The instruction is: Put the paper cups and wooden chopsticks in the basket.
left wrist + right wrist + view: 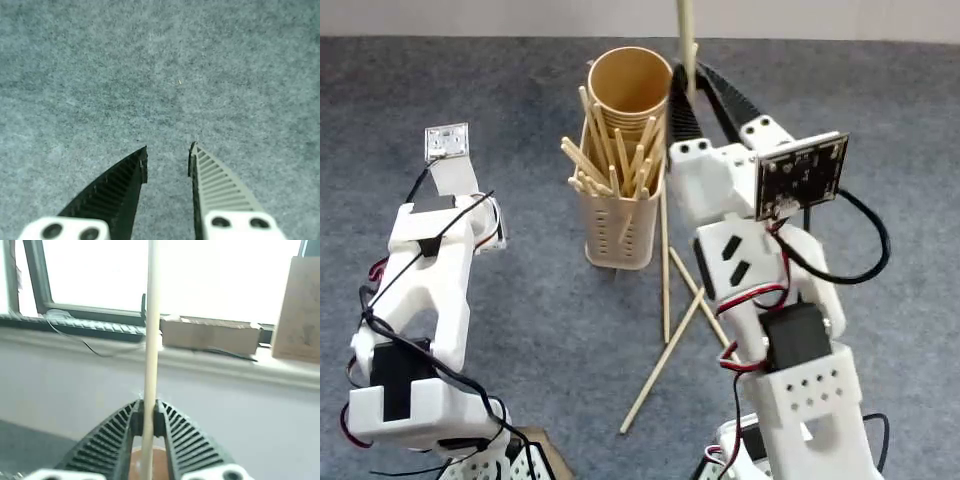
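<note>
No text, number or sign could be read anywhere. The dark circuit board [800,175] on one arm's wrist carried pale marks too small to make out, and the small board [447,141] on the other arm's wrist was likewise illegible. A brown cardboard panel [305,310] leaning on the windowsill bore faint print that could not be deciphered.

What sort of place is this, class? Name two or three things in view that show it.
Probably an indoor workroom or lab: robot arms stand on grey carpet-like covering, and behind the chopstick in the right hand is a window with a cardboard box on its sill.
</note>
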Controlling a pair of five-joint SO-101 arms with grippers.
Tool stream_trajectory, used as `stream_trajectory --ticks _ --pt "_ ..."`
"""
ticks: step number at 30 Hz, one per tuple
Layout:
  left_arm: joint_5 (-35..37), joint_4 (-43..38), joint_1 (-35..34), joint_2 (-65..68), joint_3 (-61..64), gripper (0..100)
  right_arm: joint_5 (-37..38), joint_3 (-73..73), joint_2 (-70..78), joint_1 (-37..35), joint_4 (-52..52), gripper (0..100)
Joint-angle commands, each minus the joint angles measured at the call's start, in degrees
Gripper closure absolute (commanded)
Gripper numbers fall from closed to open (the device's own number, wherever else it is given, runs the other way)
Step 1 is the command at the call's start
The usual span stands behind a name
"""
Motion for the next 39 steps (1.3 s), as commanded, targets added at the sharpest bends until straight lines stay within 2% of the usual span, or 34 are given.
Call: stream_trajectory --ticks 1,9,14,19,28,35,39 --pt "0.3 -0.8 0.6 -0.3 -2.1 83 -2.4 2.1 2.7 -2.8 -10.8 99.4" --pt "0.3 -0.8 0.7 -0.2 -1.8 83 -2.3 7.3 16.5 -5.7 -28.8 99.4" --pt "0.3 -0.8 0.7 -0.2 -1.9 83 0.7 8.4 20.3 -5.8 -30.4 99.4" --pt "0.3 -0.8 0.7 -0.2 -1.9 83 5.5 16.5 19.9 -5.8 -34.1 99.4" --pt "0.3 -0.9 0.6 -0.2 -2.2 83 9.3 36.5 19.8 -5.8 -53.1 99.4" --pt "0.3 -0.9 0.6 -0.1 -2.2 83 9.3 37.5 19.6 -5.8 -54.5 88.3" --pt "0.3 -0.9 0.7 -0.1 -2.2 83 9.3 37.4 14.5 -5.8 -54.3 87.4"
